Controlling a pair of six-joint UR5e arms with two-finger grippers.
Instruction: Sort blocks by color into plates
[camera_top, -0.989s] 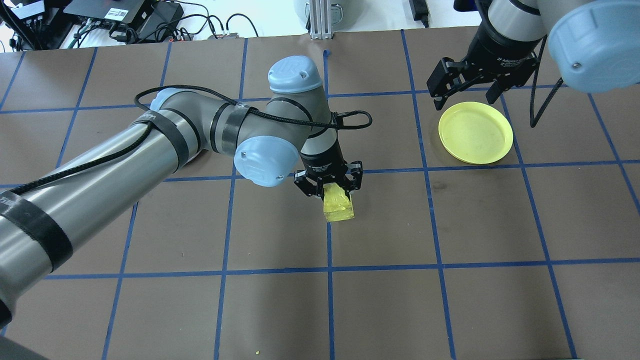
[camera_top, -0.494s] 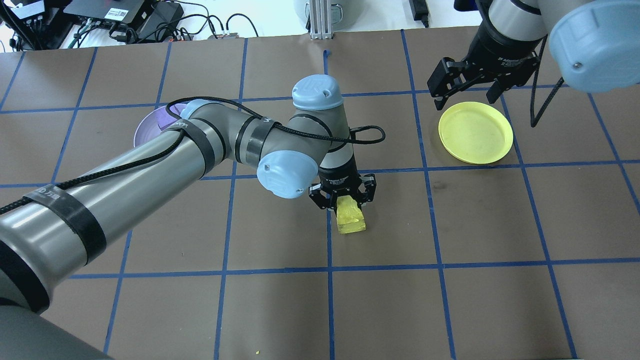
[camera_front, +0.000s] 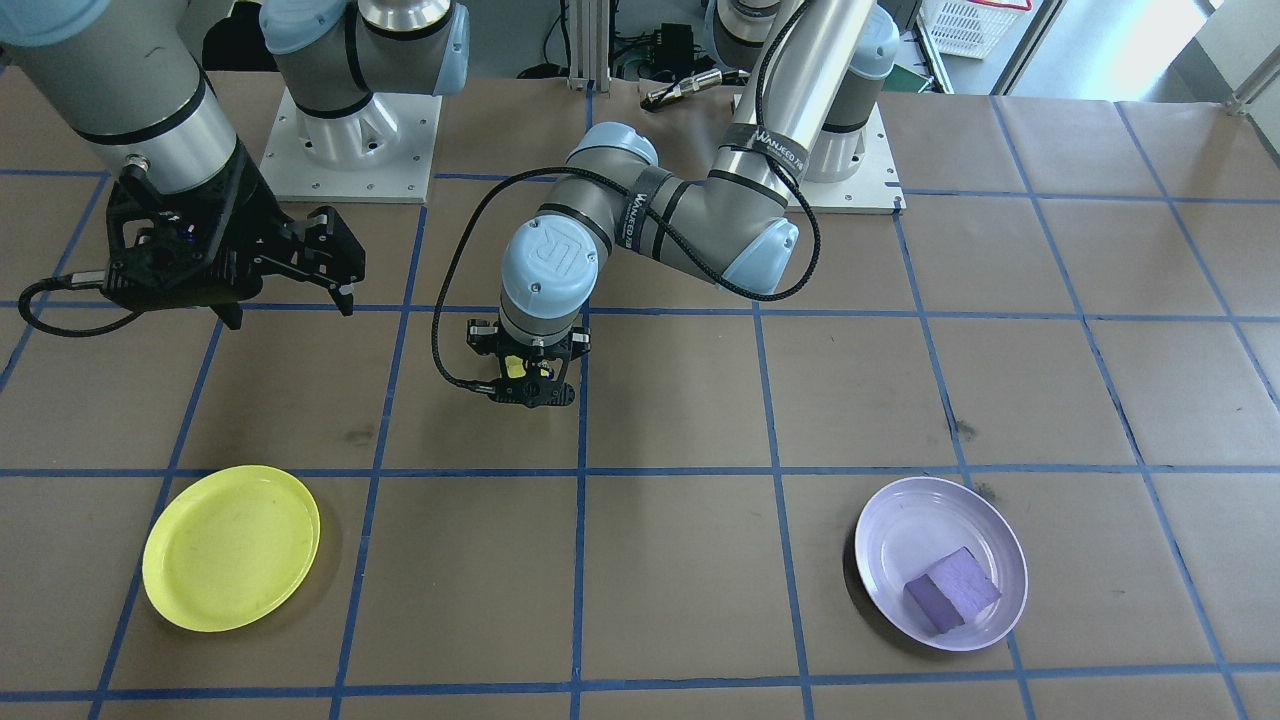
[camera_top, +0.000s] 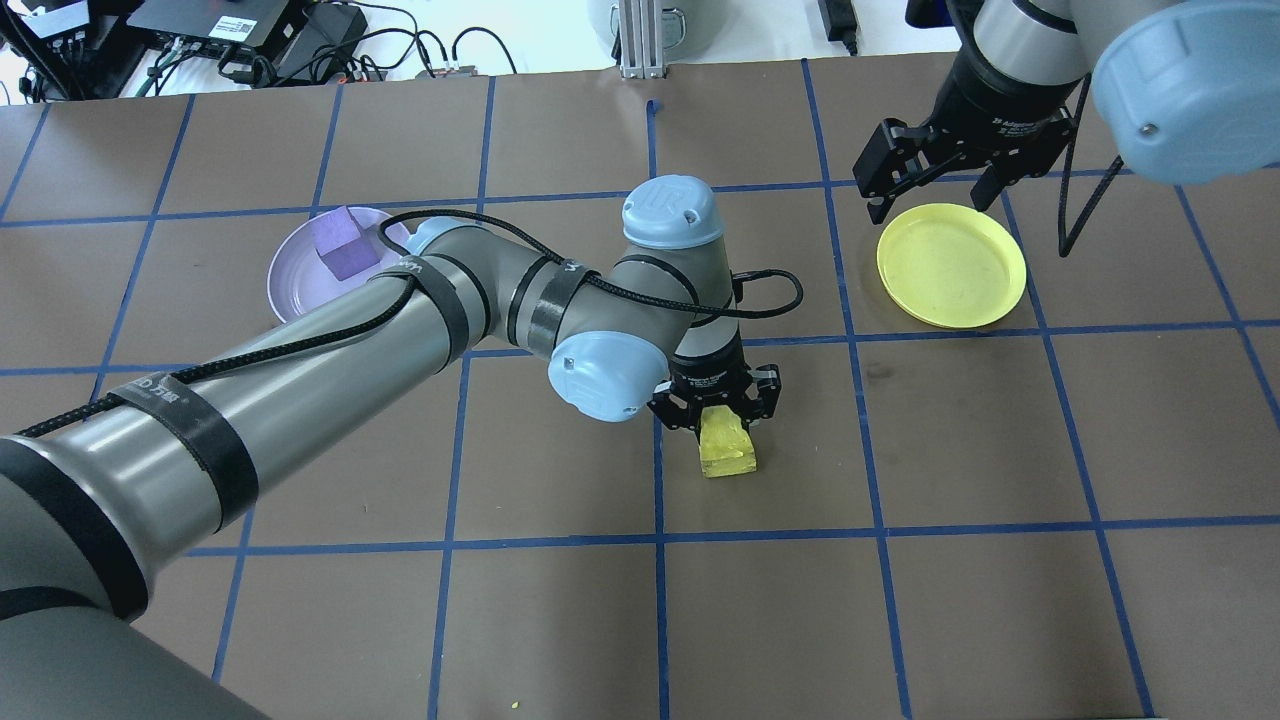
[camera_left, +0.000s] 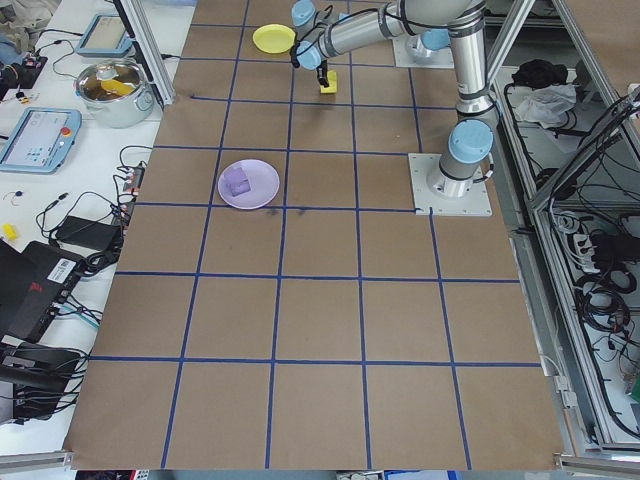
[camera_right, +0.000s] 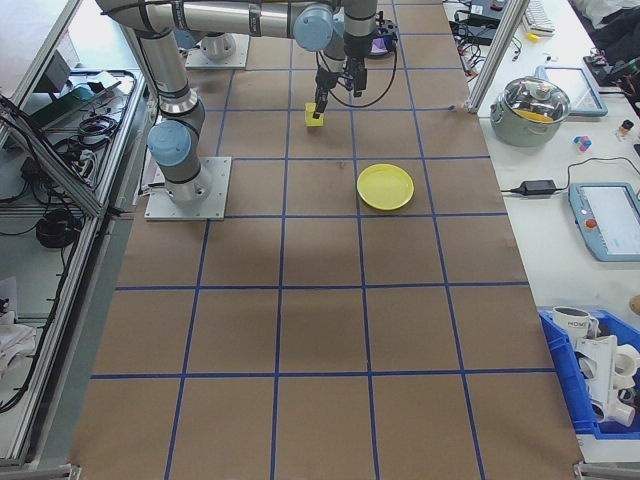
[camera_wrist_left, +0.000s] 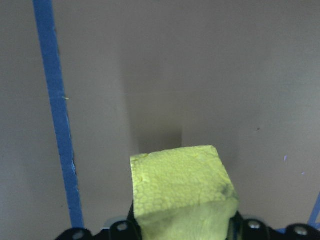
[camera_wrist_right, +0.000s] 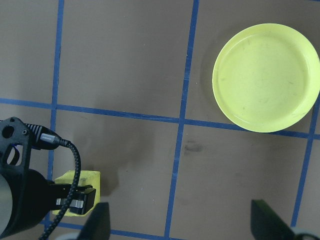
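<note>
The yellow block (camera_top: 728, 446) is clamped in the left gripper (camera_top: 716, 402), held above the middle of the table (camera_top: 1000, 600). The purple block (camera_top: 345, 243) sits in the lavender plate (camera_top: 295, 285) toward the table's left side. The yellow plate (camera_top: 951, 265) lies toward the right side, the right gripper (camera_top: 932, 177) hovering spread wide at its far rim.

Left arm stretched far across the table (camera_top: 1000, 600), wrist bent straight down. Left end effector (camera_top: 727, 425) pointing down, fingers clamped on the yellow block (camera_top: 728, 447), held clear of the surface. Right arm raised at the far right, right end effector (camera_top: 932, 170) hanging straight down, fingers spread wide, holding nothing.
</note>
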